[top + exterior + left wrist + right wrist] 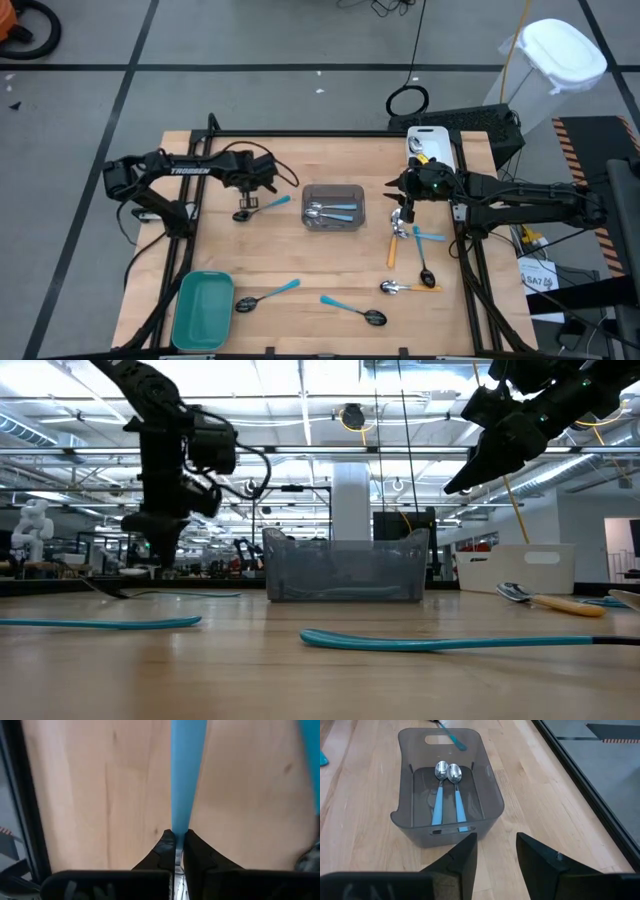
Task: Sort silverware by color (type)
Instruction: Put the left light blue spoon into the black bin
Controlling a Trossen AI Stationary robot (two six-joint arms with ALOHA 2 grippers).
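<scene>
Right now the left hand (247,204) is pinched tight on the light-blue handle of a silver spoon above the worktop (300,260) at about nine o'clock of the grey bin (333,206). Beside it, an ungripped black-bowled spoon's long axis runs from its dark bowl at roughly eight o'clock up to its handle tip at two o'clock, pointing toward the bin. Since the grip sits close to the bowl end on a thin, slick handle, the held spoon could pivot or slip out on the way, I judge, and drop short of its container. The bin already holds two silver spoons (447,772) with blue handles, so dropping a black one there would mix types. Meanwhile the right hand (403,215) hangs with fingers apart, empty, above the orange-handled spoon (396,243) at about three o'clock of the bin.
</scene>
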